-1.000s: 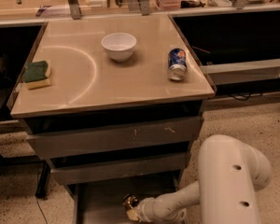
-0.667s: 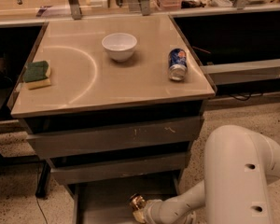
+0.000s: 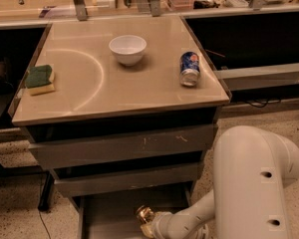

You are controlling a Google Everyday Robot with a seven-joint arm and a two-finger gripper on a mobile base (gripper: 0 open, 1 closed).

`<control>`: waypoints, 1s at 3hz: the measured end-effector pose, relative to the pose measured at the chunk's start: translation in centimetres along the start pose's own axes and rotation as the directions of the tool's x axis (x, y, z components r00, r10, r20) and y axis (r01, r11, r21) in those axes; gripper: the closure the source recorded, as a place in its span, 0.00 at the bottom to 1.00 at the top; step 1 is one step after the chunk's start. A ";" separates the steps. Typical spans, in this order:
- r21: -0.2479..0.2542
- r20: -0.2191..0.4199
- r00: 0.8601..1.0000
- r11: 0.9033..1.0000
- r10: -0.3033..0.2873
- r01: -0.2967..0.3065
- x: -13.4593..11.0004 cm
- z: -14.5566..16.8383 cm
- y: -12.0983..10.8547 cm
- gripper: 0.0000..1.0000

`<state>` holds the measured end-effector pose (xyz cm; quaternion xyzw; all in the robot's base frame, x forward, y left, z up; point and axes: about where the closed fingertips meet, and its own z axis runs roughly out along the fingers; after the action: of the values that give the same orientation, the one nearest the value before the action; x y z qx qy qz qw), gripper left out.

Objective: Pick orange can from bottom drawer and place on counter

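The robot's white arm [image 3: 249,183] enters from the 4 o'clock corner of the view. Its thick rounded link stands just beside the cabinet's right side, and its slimmer forearm runs leftward into the open bottom drawer [image 3: 107,210], the lowest and deepest of three grey metal drawers. At the forearm's end the claw [image 3: 146,222] sits low inside that drawer, toward its 3 o'clock side, and is clamped on the orange can [image 3: 144,213], a small, shiny, golden-orange metal soda can. The can shows at the claw's 12 o'clock edge, right above a pale fingertip; whether it stands upright or tilts cannot be told. Above the open drawer, the two shallower grey drawers with scuffed fronts [image 3: 119,147] are closed. On top lies the bench [image 3: 139,91], a square glossy beige surface with a thin metal rim and a faint curved arc mark on its 9 o'clock half. A round white bowl [image 3: 127,49] stands upright near the bench's 12 o'clock edge. A blue can with a red-white logo [image 3: 190,68] is at 3 o'clock, well apart from the bowl. A green-and-yellow sponge [image 3: 39,79] lies flat by the 9 o'clock edge. Black recesses flank the bench on both sides.
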<state>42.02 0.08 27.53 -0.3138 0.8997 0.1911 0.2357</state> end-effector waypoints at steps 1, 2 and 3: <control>0.063 0.032 0.996 0.994 -0.088 0.086 -4.1 -3.7 2.6 1.00; 0.136 0.063 0.982 0.976 -0.178 0.169 -7.5 -8.1 5.2 1.00; 0.195 0.059 0.984 0.968 -0.169 0.155 -8.1 -10.7 4.0 1.00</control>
<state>41.74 1.59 41.48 -0.3550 0.8755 0.0962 0.3133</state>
